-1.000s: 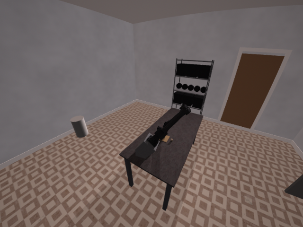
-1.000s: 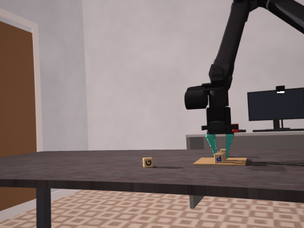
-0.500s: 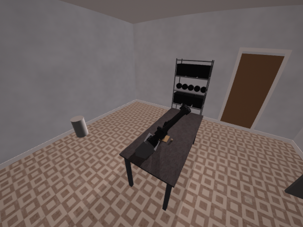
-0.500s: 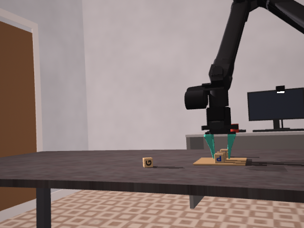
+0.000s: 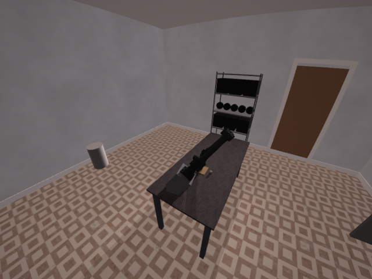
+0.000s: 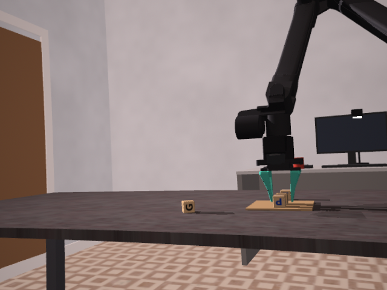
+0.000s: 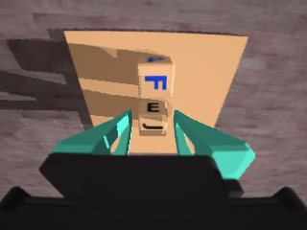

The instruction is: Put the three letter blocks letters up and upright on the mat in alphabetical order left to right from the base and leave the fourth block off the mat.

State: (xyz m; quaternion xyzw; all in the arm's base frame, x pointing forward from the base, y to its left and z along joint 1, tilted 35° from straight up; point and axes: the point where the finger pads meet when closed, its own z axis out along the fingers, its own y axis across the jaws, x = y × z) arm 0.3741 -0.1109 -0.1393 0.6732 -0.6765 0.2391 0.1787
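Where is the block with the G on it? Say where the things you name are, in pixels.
In the exterior view, the G block (image 6: pixel 188 206) sits on the dark table (image 6: pixel 124 221), off the mat (image 6: pixel 257 205) and to the left of it.

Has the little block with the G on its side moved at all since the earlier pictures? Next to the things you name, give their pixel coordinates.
No. In the exterior view, the G block (image 6: pixel 188 206) sits in the same spot on the table, left of the wooden mat (image 6: pixel 260 205).
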